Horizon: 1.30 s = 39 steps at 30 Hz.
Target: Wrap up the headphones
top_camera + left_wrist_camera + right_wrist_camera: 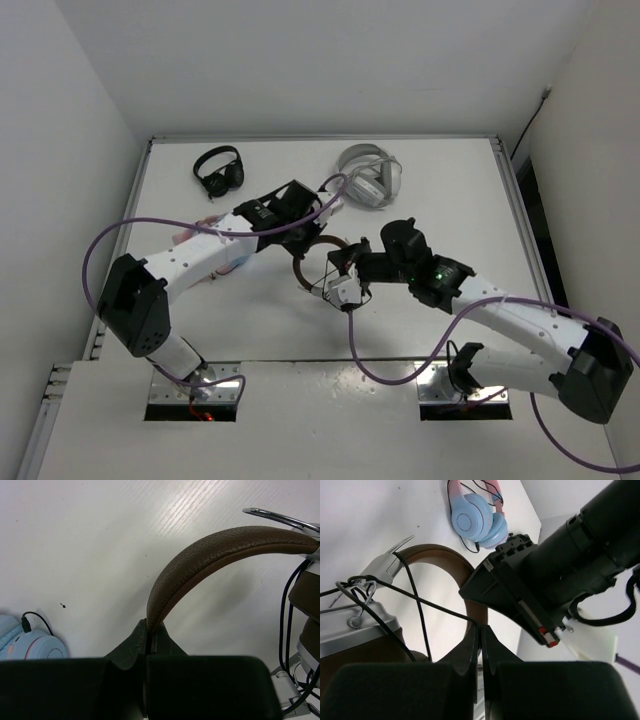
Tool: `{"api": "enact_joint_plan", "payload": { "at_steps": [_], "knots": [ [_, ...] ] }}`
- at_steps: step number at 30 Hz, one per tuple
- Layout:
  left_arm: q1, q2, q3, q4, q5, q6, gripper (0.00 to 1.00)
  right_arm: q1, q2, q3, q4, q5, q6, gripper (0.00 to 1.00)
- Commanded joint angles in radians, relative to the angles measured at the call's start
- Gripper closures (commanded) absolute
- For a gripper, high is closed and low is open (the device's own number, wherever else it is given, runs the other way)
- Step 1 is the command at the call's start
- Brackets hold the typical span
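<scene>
Headphones are above the centre of the table, between both arms. Left gripper is clamped on the headband. Right gripper is fully closed, pinching the cable.

Brown headphones: held up above mid-table between the two grippers, headband arching toward the far side.
Left gripper: pinching the headband's far-left curve, jaws closed.
Right gripper: reaching in from the brown headphones' right, jaws closed by the earcups.
Black headphones: lying well beyond the brown headphones, to their far left.
White-grey headphones: lying beyond them, far right.
</scene>
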Motion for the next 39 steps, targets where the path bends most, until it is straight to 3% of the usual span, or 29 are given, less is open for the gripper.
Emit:
{"api": "enact_joint_plan", "payload": {
  "at_steps": [1,13,21,27,39],
  "knots": [
    [-0.017,-0.053,-0.01,-0.004,0.032,0.027,1.0,-0.034,-0.026,0.014,0.115,-0.065,0.078,1.0],
    [-0.017,-0.071,0.009,0.005,0.023,0.027,1.0,-0.052,0.102,0.157,-0.093,-0.144,0.491,1.0],
    [-0.017,-0.071,0.018,0.005,0.044,0.018,1.0,-0.092,0.231,0.256,-0.252,-0.192,0.553,0.99],
    [-0.017,-0.071,0.036,0.005,0.044,0.006,1.0,-0.104,0.275,0.246,-0.23,-0.178,0.596,0.98],
    [-0.017,-0.062,0.065,-0.004,0.067,-0.013,1.0,-0.06,0.303,0.221,-0.229,-0.122,0.596,0.72]
  ]
}}
